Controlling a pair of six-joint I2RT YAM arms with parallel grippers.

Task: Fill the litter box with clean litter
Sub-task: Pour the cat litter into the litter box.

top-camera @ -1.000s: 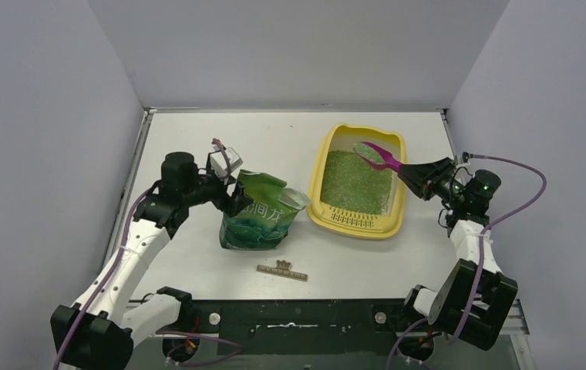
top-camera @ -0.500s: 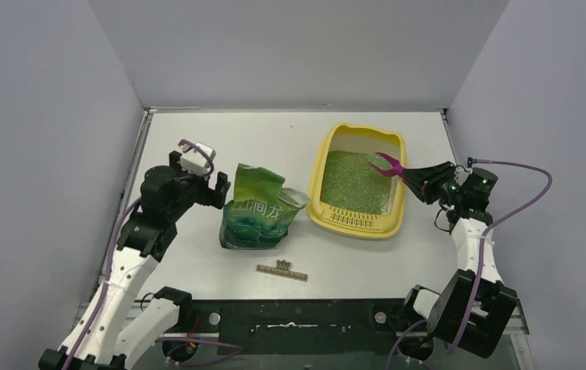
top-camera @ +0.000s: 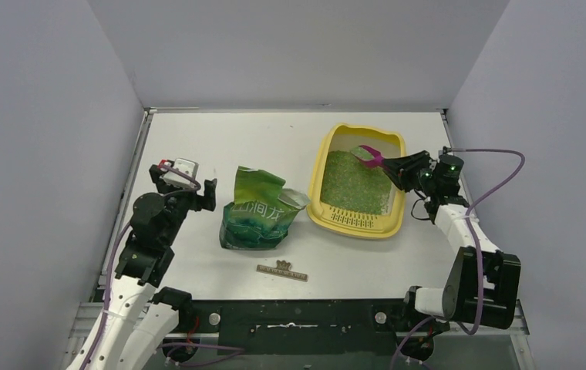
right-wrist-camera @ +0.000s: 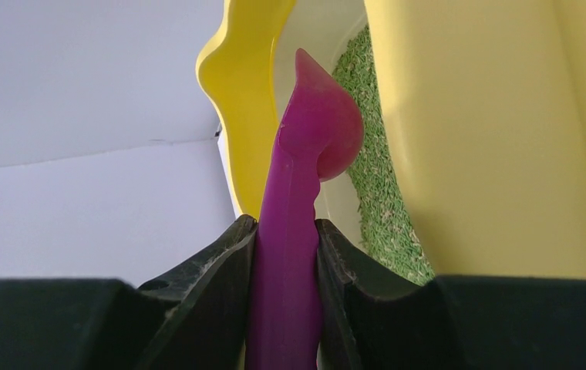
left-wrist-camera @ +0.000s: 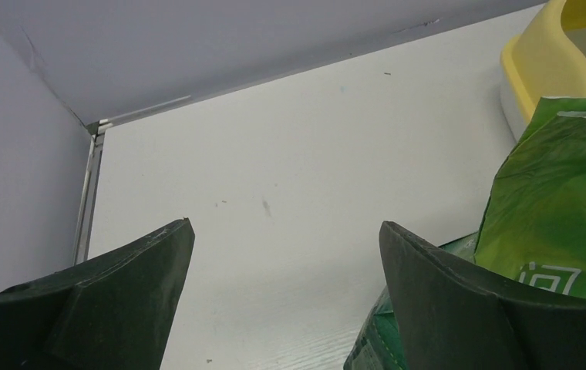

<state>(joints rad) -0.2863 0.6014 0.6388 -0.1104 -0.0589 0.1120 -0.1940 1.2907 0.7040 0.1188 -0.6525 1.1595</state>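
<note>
The pale yellow litter box [top-camera: 320,173] sits at the right of the table with green litter [top-camera: 351,183] spread over its floor. My right gripper [top-camera: 392,167] is shut on the handle of a magenta scoop [top-camera: 370,155] and holds its bowl over the far end of the box. In the right wrist view the scoop [right-wrist-camera: 305,193] stands between my fingers [right-wrist-camera: 220,262], with the box wall [right-wrist-camera: 490,139] and litter [right-wrist-camera: 375,169] beside it. My left gripper [top-camera: 207,193] is open and empty, left of the green bag [top-camera: 261,210].
The green bag stands open next to the box's left side; in the left wrist view it [left-wrist-camera: 560,193] is at the right, with the box rim [left-wrist-camera: 537,69] behind. A small brown strip [top-camera: 282,270] lies near the front edge. Walls enclose the table.
My left gripper has drawn back from the bag to the left and up. My right gripper has moved the scoop further left and turned it over the litter.
</note>
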